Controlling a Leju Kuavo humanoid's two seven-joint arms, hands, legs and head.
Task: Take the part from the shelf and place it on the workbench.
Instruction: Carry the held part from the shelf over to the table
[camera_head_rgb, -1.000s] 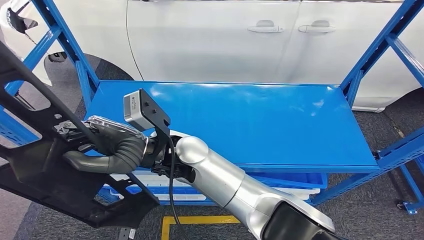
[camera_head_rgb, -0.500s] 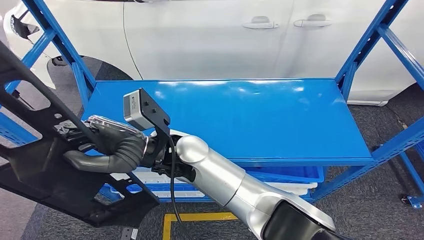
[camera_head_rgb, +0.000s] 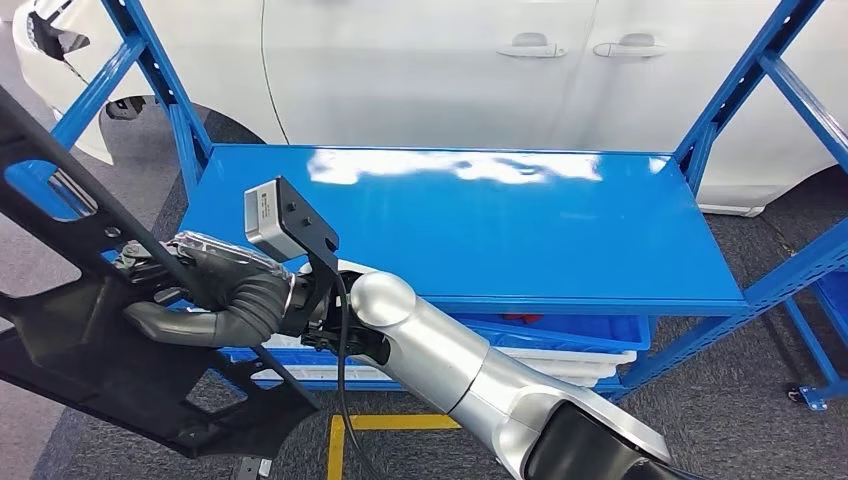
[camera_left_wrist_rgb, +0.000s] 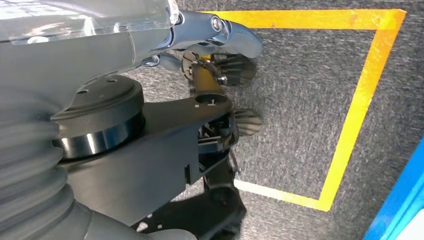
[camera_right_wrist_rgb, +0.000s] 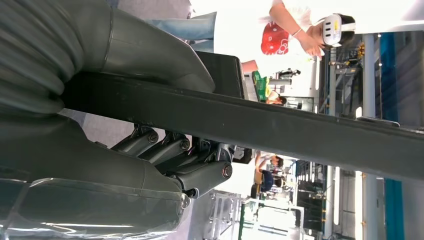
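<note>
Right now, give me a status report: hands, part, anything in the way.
Right hand gripping large black plastic frame part, clear of blue metal shelf. Left hand empty. White car behind shelf.

- The black part (camera_head_rgb: 90, 330) runs off the head view's left edge, so its full outline cannot be told.
- The right hand (camera_head_rgb: 215, 290) wraps a bar of the part; its fingers (camera_right_wrist_rgb: 170, 150) curl behind that bar and their tips are hidden.
- In the left wrist view the left hand (camera_left_wrist_rgb: 100, 100) hangs beside the robot's own dark base, and it does not hold the part.
- The shelf (camera_head_rgb: 450, 225) hides most of the blue bin (camera_head_rgb: 590, 335) beneath its front edge.
- The white car (camera_head_rgb: 450, 70) behind the shelf is cut off at the top edge.
- A person (camera_right_wrist_rgb: 300, 30) far off is too small to make out.
</note>
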